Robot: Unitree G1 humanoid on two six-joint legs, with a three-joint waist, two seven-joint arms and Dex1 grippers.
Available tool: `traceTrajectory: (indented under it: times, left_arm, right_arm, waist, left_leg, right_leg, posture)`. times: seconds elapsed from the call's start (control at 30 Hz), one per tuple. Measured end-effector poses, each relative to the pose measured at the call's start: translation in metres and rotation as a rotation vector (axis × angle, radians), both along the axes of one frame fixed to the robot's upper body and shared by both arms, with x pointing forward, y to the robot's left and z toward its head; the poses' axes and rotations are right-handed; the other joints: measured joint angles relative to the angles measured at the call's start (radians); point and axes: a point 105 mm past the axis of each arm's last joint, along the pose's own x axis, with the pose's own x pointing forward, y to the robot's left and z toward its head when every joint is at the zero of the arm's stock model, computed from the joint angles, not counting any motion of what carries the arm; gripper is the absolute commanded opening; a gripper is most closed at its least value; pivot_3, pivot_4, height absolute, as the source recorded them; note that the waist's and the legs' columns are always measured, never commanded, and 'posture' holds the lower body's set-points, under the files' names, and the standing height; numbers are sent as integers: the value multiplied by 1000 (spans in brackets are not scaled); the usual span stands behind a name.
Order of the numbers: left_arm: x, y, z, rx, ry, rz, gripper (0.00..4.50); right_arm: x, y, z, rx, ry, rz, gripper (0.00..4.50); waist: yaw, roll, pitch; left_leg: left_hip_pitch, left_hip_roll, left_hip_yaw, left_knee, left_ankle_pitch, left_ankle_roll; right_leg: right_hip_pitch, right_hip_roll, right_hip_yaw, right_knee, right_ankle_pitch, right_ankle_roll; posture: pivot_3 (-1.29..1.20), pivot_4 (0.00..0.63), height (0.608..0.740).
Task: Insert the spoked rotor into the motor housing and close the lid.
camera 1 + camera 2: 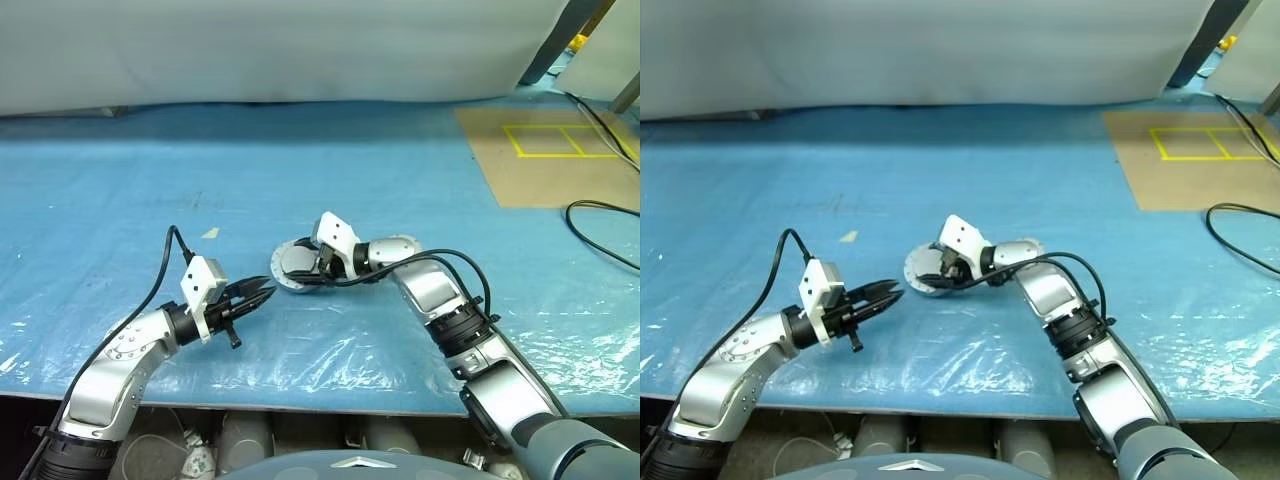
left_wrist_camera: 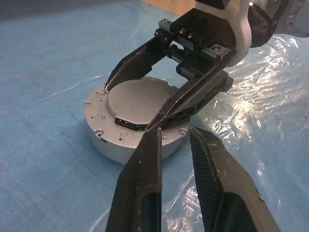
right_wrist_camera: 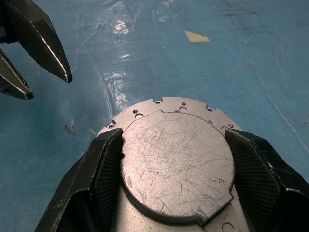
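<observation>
I am holding my right gripper over the motor housing, its jaws standing wide, one on each side of the raised round plate on top. That plate looks to be the lid, a flat scratched grey disc, though I cannot see a ribbed face on it from here. The black fingers are lying right against the disc's edge, so I judge I am either seating it or squeezing it true to the body below; whether they are actually pressing I cannot tell.

The housing is sitting flat on the blue plastic-covered surface, roughly in the middle in front of me. With the disc covering its mouth, I am seeing nothing of what is inside, so I cannot say whether the spoked rotor is already in there. I take it that it is, since the cover is on.

My left gripper is hovering just beside the housing, pointing at it, its jaws a little apart and gripping nothing. I am keeping it close so it can steady the body if the lid needs a push or a turn.

Further off, a brown board with yellow tape squares is lying on the surface, well apart from the work.
</observation>
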Motion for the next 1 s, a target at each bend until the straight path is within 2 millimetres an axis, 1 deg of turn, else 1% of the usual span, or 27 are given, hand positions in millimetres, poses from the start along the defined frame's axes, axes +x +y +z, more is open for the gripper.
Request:
traceTrajectory:
  times: [0.07, 0.17, 0.27, 0.3, 0.37, 0.43, 0.67, 0.8, 0.87, 1.0]
  left_arm:
    - [0, 0, 0, 0, -1, 0, 958]
    - [0, 0, 0, 0, -1, 0, 958]
    - [0, -1, 0, -1, 0, -4, 958]
    - [0, -2, 1, -3, -1, -6, 958]
    - [1, -5, 2, -5, -5, -15, 958]
    - [2, -6, 4, -6, -14, -18, 958]
    - [1, -5, 2, -5, -6, -16, 958]
    - [-1, -5, 1, -5, -1, -17, 958]
    - [-1, -6, 2, -5, -4, -18, 958]
    - [-1, -6, 3, -5, -7, -20, 958]
  right_arm:
    - [0, -1, 0, 13, 13, -5, 2992]
    - [-1, -5, 5, 86, 111, -19, 2992]
    - [-1, -7, 15, 168, 183, -27, 2992]
    - [0, -6, 22, 203, 199, -30, 2992]
    - [0, -4, 32, 228, 190, -19, 2992]
    - [0, -4, 34, 222, 170, -13, 2992]
    - [-6, 0, 23, 168, 134, 14, 2992]
    - [-11, 4, 11, 138, 139, 26, 2992]
    - [-7, 3, 3, 122, 144, 3, 2992]
    - [-4, 0, -2, 121, 123, 0, 2992]
  waist:
    - [1, 0, 0]
    - [3, 0, 0]
    - [3, 0, 0]
    - [3, 0, 0]
    - [0, 0, 0]
    - [0, 0, 0]
    - [1, 0, 0]
    - [3, 0, 0]
    - [3, 0, 0]
    - [3, 0, 0]
  left_leg:
    - [1, 0, 0, 0, 0, 0]
    - [-1, 0, 0, 0, 0, 0]
    - [-7, 0, 0, 0, 0, 0]
    - [-10, 0, 0, 0, 0, 0]
    - [-12, 0, 0, 0, 0, 0]
    - [-12, 1, 0, -1, 0, 0]
    - [-12, 0, 0, -1, 0, 0]
    - [-12, 0, 0, -1, 0, 0]
    - [-12, 0, 0, 0, 0, 0]
    - [-8, 0, 0, 1, 0, 0]
  right_leg:
    - [1, 0, 0, 0, 0, 0]
    - [0, 0, 0, 0, 0, 0]
    - [-5, 0, 0, -1, 0, 0]
    - [-9, 0, 0, 0, 0, 0]
    - [-11, 1, 0, 0, 1, 1]
    - [-11, 2, 0, 0, 2, 2]
    - [-11, 2, 0, 0, 1, 1]
    - [-10, 2, 0, 0, 0, 0]
    - [-10, 1, 0, 0, 0, 0]
    - [-6, 0, 0, 0, 0, 0]
  posture:
    - [0, 150, 740]
    - [0, 150, 740]
    - [0, 150, 740]
    - [0, 150, 740]
    - [0, 150, 740]
    - [0, 150, 740]
    - [0, 150, 740]
    - [0, 150, 740]
    - [0, 150, 740]
    - [0, 150, 740]
